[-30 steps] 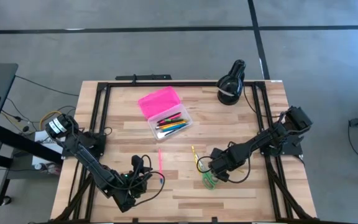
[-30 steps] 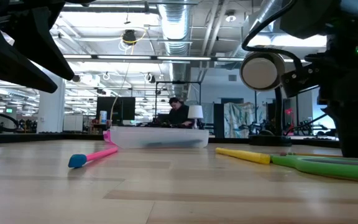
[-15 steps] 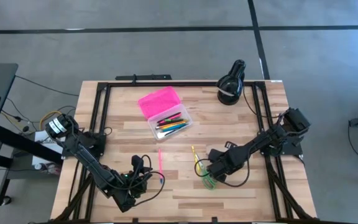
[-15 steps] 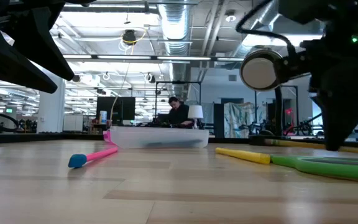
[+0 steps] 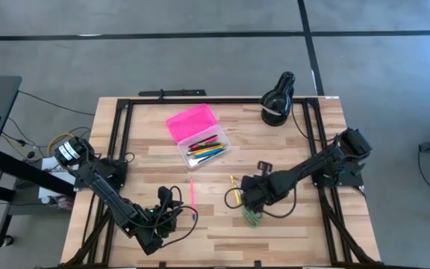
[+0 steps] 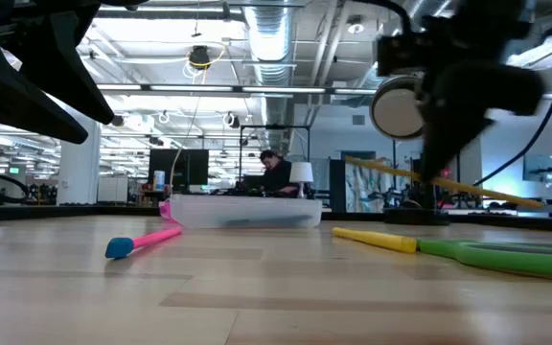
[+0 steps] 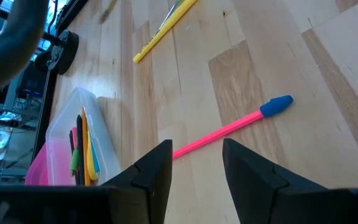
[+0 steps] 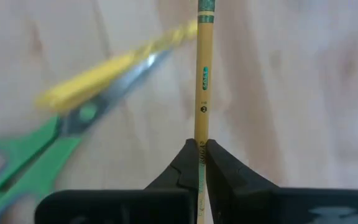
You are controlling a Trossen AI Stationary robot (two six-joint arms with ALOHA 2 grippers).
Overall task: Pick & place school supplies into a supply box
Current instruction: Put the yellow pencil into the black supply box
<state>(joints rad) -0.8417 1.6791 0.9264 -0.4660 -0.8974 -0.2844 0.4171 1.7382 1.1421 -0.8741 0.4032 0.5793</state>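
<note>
The supply box (image 5: 204,148) stands open at the far middle, pink lid (image 5: 191,122) laid back, several pens in its clear base. A pink pen with a blue cap (image 5: 192,196) lies on the table in front of my open left gripper (image 7: 196,165), which hangs low at the near left. A yellow pen (image 6: 377,240) and green-handled scissors (image 6: 506,257) lie flat on the table right of centre. Above them my right gripper (image 8: 202,155) is shut on a yellow pencil (image 6: 448,181). My right gripper pinches the yellow pencil's shaft (image 8: 202,127) between its two fingers, about midway along it (image 6: 429,175). The fingers come slanting down from above and lie across the pencil. The pencil is lifted clear of the table and slants, one end lower than the other.
A black round lamp-like object (image 5: 277,101) sits at the far right corner. Black frame rails (image 5: 118,142) run along the table's edges, and black cables (image 5: 166,217) lie by my left gripper. Bare wood (image 5: 290,149) spreads between the box and my right arm.
My right gripper has risen from the table, rolled its wrist and gone a little toward the table's left. The yellow pencil, which lay low and nearly level, is now lifted clear and slanted. The scissors and yellow pen stay where they were.
</note>
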